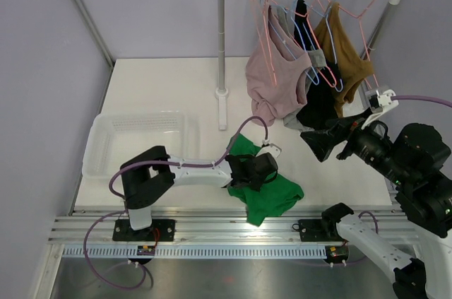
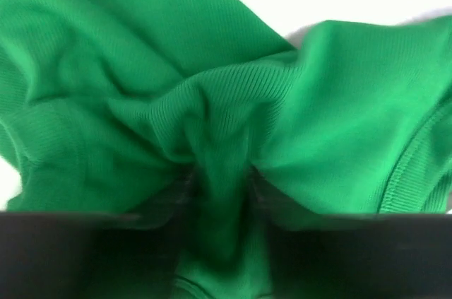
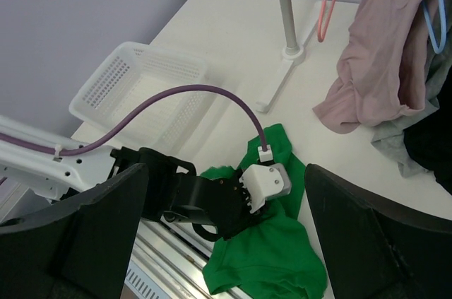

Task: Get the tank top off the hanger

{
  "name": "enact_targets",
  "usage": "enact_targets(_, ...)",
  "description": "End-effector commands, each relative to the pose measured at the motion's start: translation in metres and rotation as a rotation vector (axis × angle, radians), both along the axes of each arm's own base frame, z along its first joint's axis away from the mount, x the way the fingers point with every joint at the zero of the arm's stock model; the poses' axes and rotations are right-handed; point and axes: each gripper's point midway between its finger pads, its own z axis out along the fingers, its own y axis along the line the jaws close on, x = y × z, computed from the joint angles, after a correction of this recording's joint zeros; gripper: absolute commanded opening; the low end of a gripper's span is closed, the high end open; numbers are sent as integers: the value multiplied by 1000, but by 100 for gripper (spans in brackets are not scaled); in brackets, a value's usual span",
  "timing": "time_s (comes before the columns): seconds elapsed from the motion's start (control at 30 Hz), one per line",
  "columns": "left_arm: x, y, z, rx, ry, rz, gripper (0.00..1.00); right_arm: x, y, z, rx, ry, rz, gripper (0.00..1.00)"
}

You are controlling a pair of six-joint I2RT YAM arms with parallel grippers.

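The green tank top (image 1: 277, 198) lies crumpled on the white table near its front edge, off any hanger. It also shows in the right wrist view (image 3: 282, 260). My left gripper (image 1: 263, 180) is low over it and shut on a bunched fold of the green cloth (image 2: 212, 101), which fills the left wrist view. The fingertips (image 2: 263, 189) are half buried in the cloth. My right gripper (image 1: 323, 140) is open and empty, held in the air to the right, below the hanging clothes. Its wide-spread fingers (image 3: 367, 235) frame the right wrist view.
A clothes rack (image 1: 221, 44) stands at the back with a pink top (image 1: 279, 80), a brown top (image 1: 347, 51), dark and grey garments on hangers, and a bare pink hanger (image 3: 328, 2) at the left end. A clear plastic basket (image 1: 134, 140) sits at the left.
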Motion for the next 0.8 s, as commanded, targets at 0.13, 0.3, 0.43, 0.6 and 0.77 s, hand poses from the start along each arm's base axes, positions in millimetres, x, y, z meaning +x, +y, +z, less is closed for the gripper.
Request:
enact_targets(0.13, 12, 0, 62, -91, -103, 57, 0, -12, 4, 17, 39, -70, 52, 100)
enact_targets(0.3, 35, 35, 150, -137, -290, 157, 0, -9, 3, 16, 32, -70, 42, 99)
enact_targets(0.43, 56, 78, 226, -133, -428, 268, 0, -5, 3, 15, 25, -68, 37, 99)
enact_targets(0.6, 78, 144, 298, -142, -540, 423, 0, -6, 2, 21, 29, -82, 29, 100)
enact_targets(0.77, 90, 216, 343, -154, -594, 564, 0, -3, -1, 22, 16, -81, 10, 100)
